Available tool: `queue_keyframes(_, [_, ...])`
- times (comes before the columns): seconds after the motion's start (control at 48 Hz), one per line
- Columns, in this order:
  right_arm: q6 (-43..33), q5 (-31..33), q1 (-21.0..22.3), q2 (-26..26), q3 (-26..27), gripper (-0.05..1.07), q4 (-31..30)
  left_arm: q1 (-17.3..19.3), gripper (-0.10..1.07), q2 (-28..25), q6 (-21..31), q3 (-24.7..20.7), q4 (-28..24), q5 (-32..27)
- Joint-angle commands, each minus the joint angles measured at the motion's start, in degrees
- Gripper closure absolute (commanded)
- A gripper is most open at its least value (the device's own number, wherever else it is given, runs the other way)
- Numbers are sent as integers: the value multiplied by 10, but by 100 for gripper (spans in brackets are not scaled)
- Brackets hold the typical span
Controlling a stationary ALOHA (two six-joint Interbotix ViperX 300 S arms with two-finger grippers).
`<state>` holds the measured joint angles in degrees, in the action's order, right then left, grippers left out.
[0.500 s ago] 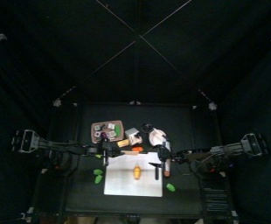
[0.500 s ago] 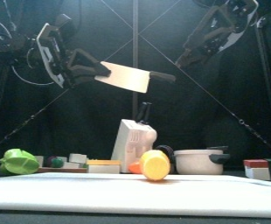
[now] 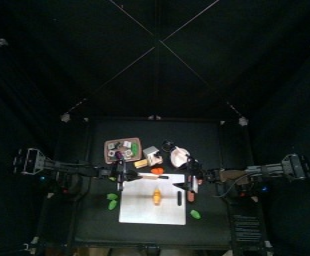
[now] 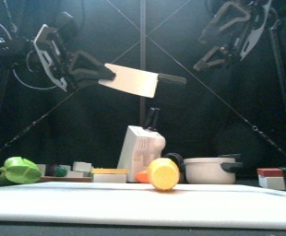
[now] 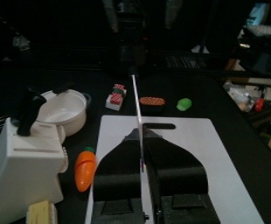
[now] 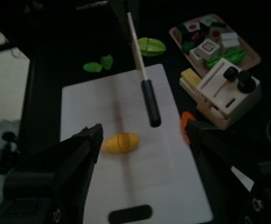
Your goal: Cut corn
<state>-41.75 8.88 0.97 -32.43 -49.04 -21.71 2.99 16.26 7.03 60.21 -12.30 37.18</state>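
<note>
The corn [image 4: 164,173] lies on the white board [image 4: 133,205], and the left gripper [image 4: 89,68] hangs high above the board, holding the tip of a knife [image 4: 136,80] whose broad pale blade is held flat-on to the front view. In the right wrist view the knife [image 6: 142,66] lies over the board [image 6: 132,144] with the corn [image 6: 121,143] just beside its dark handle end, not touching it. The right gripper [image 6: 138,171] is up in the air as well, its jaws spread wide with nothing between them; the corn shows in the gap between them, well below.

The corn is a short, rounded oblong, yellow shading to orange at one end, and much smaller than the board.

From above, the corn [image 3: 155,195] sits near the middle of the board [image 3: 154,200]. The left wrist view does not show the corn at all: the knife [image 5: 135,105] runs edge-on down the board [image 5: 179,175], with a carrot [image 5: 86,169] and a white block [image 5: 24,175] beside the board on the counter [image 5: 237,149]
</note>
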Motion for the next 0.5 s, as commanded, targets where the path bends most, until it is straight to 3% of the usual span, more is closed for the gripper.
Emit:
queue_keyframes(0.0, [1,-17,4,10,3,-1,-12,1,70,2,2,-9,-13,8])
queue_keyframes(0.229, [-5,-20,2,33,13,-1,-86,1,70,1,1,-11,-5,8])
queue_keyframes(0.479, [-6,-20,0,35,23,-1,-81,-6,70,1,1,-10,-5,8])
